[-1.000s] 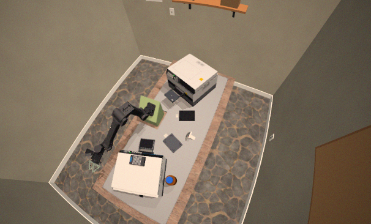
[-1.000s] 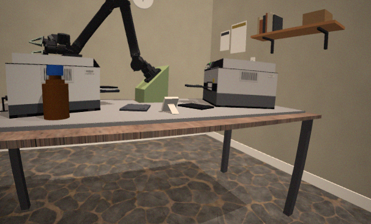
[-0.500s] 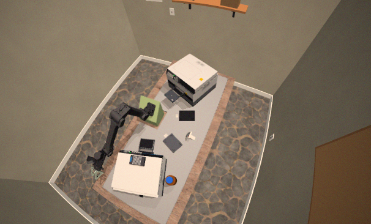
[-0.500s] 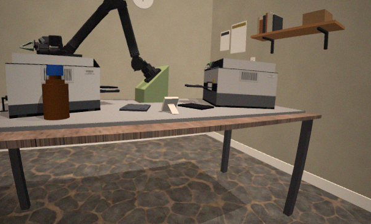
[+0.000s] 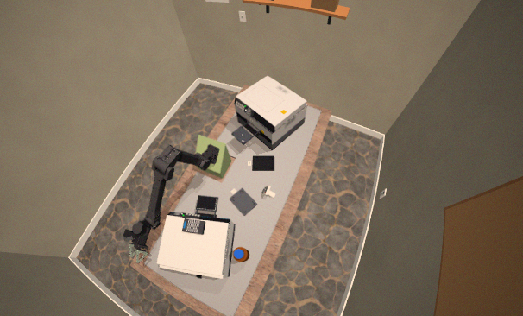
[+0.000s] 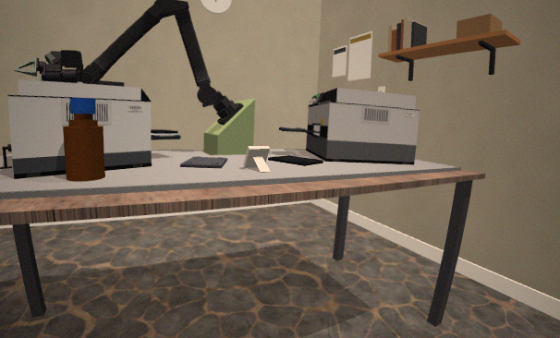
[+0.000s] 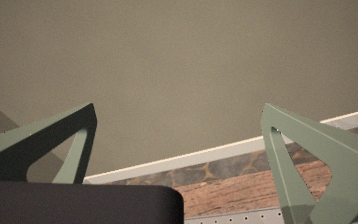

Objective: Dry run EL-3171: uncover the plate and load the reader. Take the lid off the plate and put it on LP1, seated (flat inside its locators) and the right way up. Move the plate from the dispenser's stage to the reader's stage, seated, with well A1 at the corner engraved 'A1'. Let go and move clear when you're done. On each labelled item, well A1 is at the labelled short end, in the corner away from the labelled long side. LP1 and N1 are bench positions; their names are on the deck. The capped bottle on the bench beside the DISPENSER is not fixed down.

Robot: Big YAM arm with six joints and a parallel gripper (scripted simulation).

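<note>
My gripper (image 5: 137,256) (image 6: 18,69) (image 7: 179,112) is open and empty, out beyond the back-left corner of the dispenser (image 5: 192,255) (image 6: 118,131), at about the height of its top. A dark, plate-sized item (image 5: 207,202) lies on the dispenser's stage; lid and plate cannot be told apart, nor can A1 be read. The reader (image 5: 274,101) (image 6: 372,136) stands at the far end, its stage (image 5: 242,133) (image 6: 293,129) sticking out with no plate visible. A black rectangular pad (image 5: 263,163) (image 6: 296,160) and a grey one (image 5: 243,201) (image 6: 204,162) lie between the instruments; their names are unreadable.
The amber bottle (image 5: 244,255) (image 6: 84,150) with a blue cap stands upright beside the dispenser. A small white stand (image 5: 269,192) (image 6: 259,154) is near the pads. The arm rises from a green sloped block (image 5: 223,166) (image 6: 239,134). A handheld keypad (image 5: 193,226) lies on the dispenser's top.
</note>
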